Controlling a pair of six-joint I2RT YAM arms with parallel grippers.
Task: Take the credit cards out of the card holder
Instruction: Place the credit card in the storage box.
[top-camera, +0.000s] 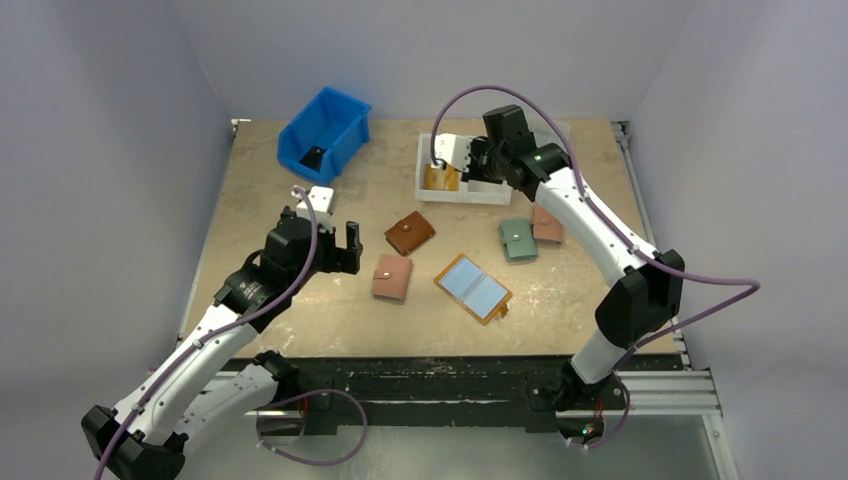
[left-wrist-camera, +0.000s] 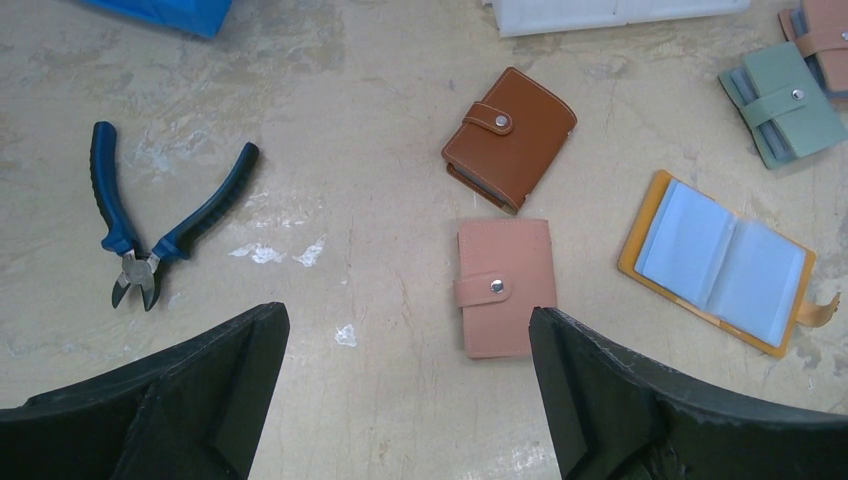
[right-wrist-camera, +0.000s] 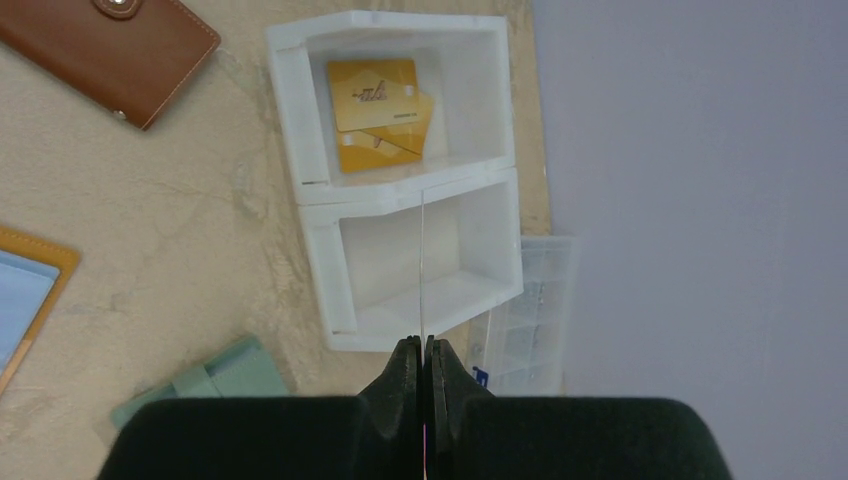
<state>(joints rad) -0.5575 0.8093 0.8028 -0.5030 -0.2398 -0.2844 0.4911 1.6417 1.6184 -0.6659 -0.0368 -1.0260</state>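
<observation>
The right gripper is pinched tight on a credit card, edge-on above the white tray. It should centre over the gold cards before letting go. The left gripper gapes wide and empty, and the card holder lies open mid-table.

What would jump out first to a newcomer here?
The right hand pinches a thin card edge-on over the white tray at the back, where gold cards lie in one compartment. In the middle, the orange card holder lies open; the left hand hangs open to its left.
</observation>
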